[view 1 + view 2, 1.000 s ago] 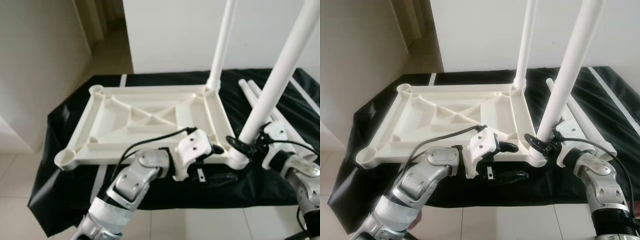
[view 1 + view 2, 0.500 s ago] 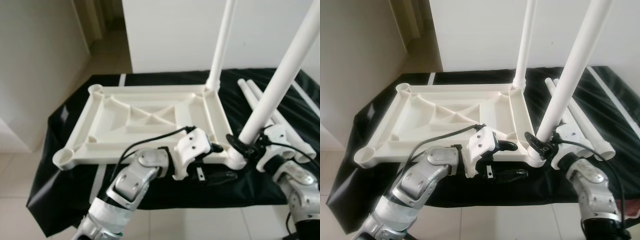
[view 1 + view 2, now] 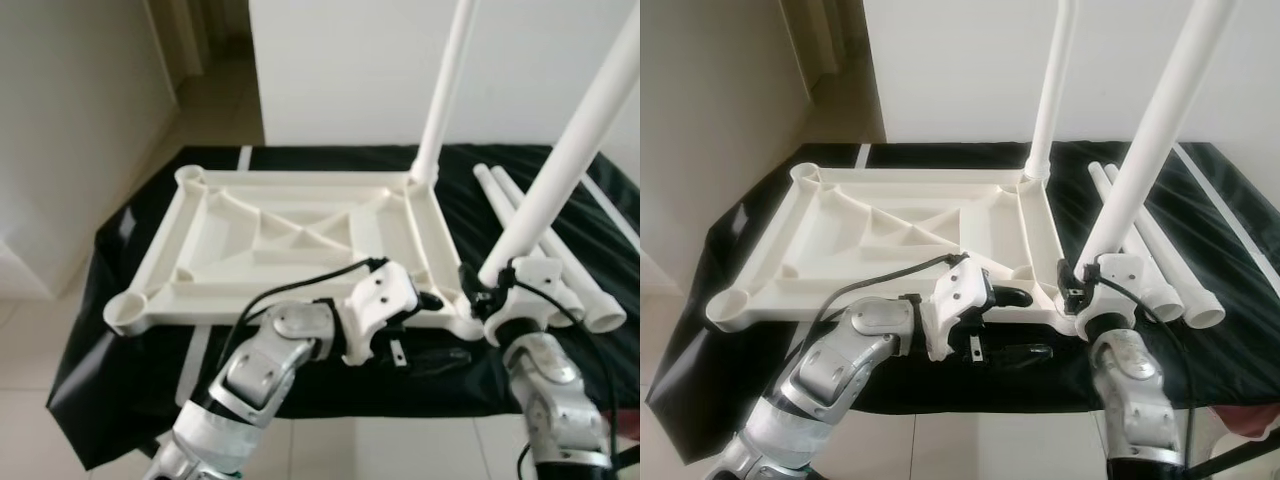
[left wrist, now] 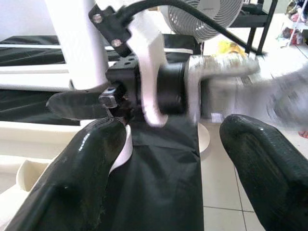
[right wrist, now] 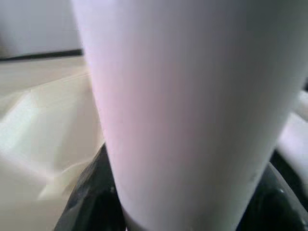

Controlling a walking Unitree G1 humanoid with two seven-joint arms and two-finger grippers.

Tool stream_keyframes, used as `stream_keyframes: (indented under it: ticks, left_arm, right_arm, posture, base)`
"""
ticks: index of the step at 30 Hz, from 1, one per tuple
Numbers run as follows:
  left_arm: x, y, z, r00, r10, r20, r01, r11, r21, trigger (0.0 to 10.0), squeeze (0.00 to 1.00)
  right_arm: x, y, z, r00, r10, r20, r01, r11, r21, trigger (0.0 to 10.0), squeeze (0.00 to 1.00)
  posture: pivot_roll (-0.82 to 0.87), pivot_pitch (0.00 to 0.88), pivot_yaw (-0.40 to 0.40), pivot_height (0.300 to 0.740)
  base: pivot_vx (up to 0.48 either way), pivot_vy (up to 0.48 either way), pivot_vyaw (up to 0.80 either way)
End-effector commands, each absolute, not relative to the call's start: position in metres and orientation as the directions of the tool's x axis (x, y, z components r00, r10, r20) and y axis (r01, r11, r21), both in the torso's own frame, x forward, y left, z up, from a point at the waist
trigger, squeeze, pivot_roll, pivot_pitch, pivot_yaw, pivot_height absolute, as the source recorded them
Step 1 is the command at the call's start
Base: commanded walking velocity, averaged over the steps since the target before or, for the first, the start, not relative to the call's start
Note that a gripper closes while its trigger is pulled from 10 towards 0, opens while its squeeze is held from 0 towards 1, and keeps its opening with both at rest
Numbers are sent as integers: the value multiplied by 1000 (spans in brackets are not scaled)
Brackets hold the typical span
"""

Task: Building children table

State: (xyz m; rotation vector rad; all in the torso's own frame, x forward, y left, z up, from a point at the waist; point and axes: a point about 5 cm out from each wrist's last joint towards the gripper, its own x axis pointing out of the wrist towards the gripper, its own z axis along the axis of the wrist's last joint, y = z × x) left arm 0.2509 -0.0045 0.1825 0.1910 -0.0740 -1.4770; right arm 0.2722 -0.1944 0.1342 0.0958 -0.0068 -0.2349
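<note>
Eye views: upturned tabletop (image 3: pixel 290 235) at centre frame; right gripper (image 3: pixel 1077 285) clamped on the near-right leg (image 3: pixel 1140 150), seating it.

Left wrist view: left gripper (image 4: pixel 163 159) fingers apart beside the corner.

Next, I judge: press the leg fully home.

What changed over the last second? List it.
The right gripper stays clamped on the near-right leg and its forearm has swung in beneath it. The leg now leans further to the right. The left gripper, tabletop and spare legs look unmoved.
</note>
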Motion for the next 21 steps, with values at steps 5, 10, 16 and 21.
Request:
stream_keyframes:
  ticks: [5, 10, 16, 21]
  left_arm:
    - [253, -1, 182, 136, -989, -57, 980, 126, 157, 10000, 0]
    - [252, 0, 181, 135, -989, -52, 981, 127, 145, 10000, 0]
    - [252, -1, 182, 133, -990, -52, 982, 124, 143, 10000, 0]
    - [253, 0, 181, 140, -989, -52, 980, 131, 148, 10000, 0]
  right_arm:
    - [269, -184, 111, 859, -485, -167, 510, 841, 183, 10000, 0]
    - [272, -176, 115, 879, -449, -160, 476, 845, 243, 10000, 0]
    - [271, -172, 123, 896, -426, -122, 443, 861, 250, 10000, 0]
    - [273, -169, 141, 937, -349, 26, 336, 918, 212, 10000, 1000]
  posture:
    - [-26, 0, -10, 740]
    - [-33, 0, -4, 740]
    - [-34, 0, 0, 740]
    - [-32, 0, -4, 740]
  base:
    - [0, 0, 0]
    - [0, 0, 0]
    - [0, 0, 0]
    - [0, 0, 0]
